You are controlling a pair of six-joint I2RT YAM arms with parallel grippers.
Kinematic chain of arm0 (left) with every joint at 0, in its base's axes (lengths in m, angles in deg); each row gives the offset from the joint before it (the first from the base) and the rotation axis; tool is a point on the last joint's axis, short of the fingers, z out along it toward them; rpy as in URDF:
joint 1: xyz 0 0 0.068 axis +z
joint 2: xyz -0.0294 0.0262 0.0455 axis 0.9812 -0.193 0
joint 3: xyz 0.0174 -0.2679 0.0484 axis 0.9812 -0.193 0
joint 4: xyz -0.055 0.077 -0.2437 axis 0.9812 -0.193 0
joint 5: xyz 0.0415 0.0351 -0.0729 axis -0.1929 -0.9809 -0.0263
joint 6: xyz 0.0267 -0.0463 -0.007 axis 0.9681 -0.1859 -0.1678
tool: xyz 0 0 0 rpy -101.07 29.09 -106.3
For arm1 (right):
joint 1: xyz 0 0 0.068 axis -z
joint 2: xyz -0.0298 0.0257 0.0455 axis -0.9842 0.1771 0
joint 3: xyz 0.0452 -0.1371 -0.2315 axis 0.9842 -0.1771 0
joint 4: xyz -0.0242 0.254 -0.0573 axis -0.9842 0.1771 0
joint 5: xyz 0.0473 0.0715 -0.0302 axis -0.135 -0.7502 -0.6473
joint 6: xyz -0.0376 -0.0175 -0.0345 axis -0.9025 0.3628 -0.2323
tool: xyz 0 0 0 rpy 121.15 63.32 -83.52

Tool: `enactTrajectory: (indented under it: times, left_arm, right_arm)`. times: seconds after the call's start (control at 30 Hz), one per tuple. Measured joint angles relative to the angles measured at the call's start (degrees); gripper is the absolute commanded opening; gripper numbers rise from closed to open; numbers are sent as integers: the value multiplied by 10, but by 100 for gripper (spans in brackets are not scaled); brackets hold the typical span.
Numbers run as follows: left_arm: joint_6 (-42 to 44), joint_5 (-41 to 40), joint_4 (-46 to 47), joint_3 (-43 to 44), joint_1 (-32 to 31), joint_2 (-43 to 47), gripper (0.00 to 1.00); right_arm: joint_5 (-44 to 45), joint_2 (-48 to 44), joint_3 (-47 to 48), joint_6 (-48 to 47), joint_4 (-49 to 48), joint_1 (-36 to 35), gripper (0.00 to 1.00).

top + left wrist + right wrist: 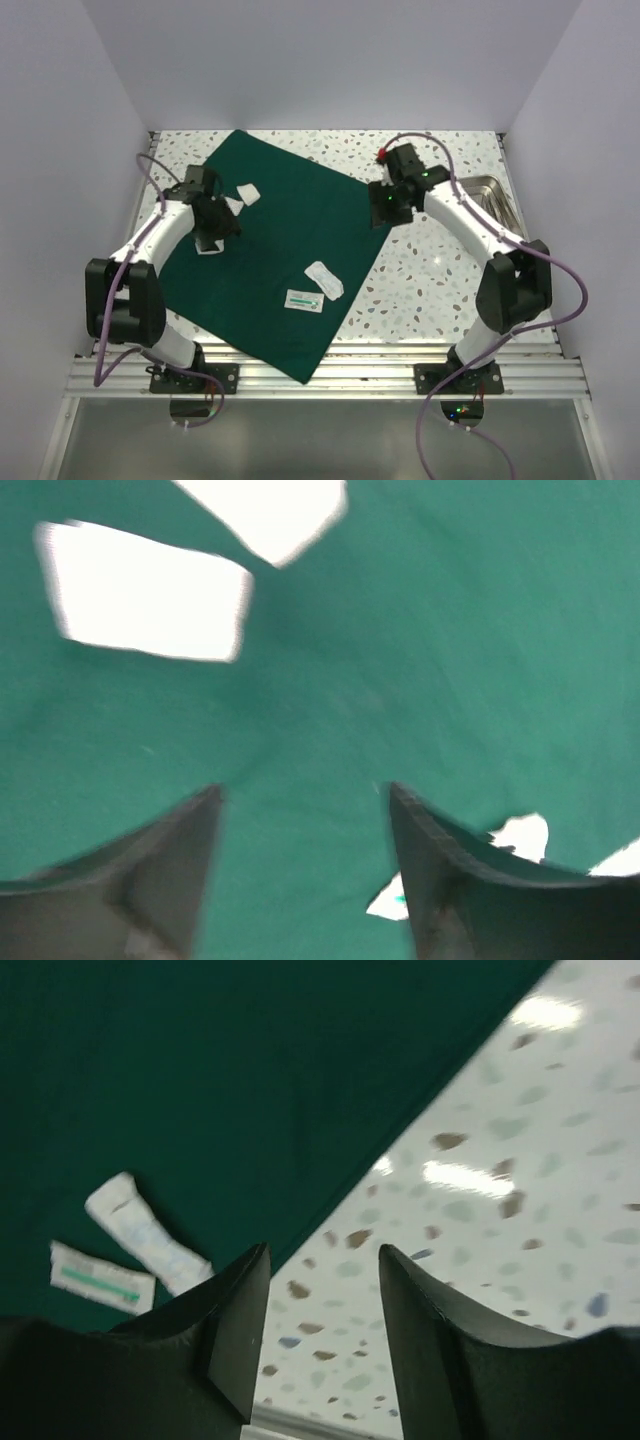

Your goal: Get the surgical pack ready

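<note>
The dark green cloth drape (285, 245) lies spread flat as a broad tilted sheet on the speckled table. My left gripper (212, 222) hovers over its left part, open and empty; the left wrist view shows green cloth (400, 660) between the fingers. My right gripper (385, 205) is open and empty over the drape's right corner; the right wrist view shows the cloth's edge (330, 1200) just left of the fingers. Small white packets lie on the drape: several near the left gripper (247, 193), two near the front (324, 279).
A shiny steel tray (492, 205) sits at the table's right edge, partly behind the right arm. The speckled tabletop (430, 280) is bare right of the drape. White walls enclose the table on three sides.
</note>
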Motion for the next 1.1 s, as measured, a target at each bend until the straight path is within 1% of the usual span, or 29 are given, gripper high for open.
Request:
enactTrajectory:
  times: [0.07,0.13,0.2,0.27,0.37,0.5,0.67,0.9,1.0,1.1]
  left_arm:
    - [-9,16,8,-5,55,-14,58]
    - [-20,31,18,-15,105,-22,56]
    - [-33,43,24,-28,143,-24,55]
    - [-44,48,30,-38,165,-24,54]
    - [-54,52,38,-42,183,-24,53]
    - [-62,65,64,-42,210,-38,48]
    - [-66,76,90,-42,239,-74,48]
    - [-72,92,115,-42,243,-111,46]
    - [-73,95,118,-41,243,-134,44]
    - [-73,98,115,-36,243,-138,43]
  right_arm:
    - [-50,-21,-50,14,-14,-47,51]
    - [-92,-35,-87,24,-26,-76,51]
    - [-121,-46,-111,28,-37,-85,51]
    - [-140,-55,-124,28,-41,-84,51]
    - [-153,-69,-130,23,-46,-80,50]
    - [-170,-90,-140,14,-60,-79,50]
    - [-193,-93,-146,6,-68,-79,50]
    - [-208,-93,-153,0,-71,-79,50]
    - [-208,-92,-152,-2,-71,-79,50]
    - [-208,-92,-152,-5,-71,-79,50]
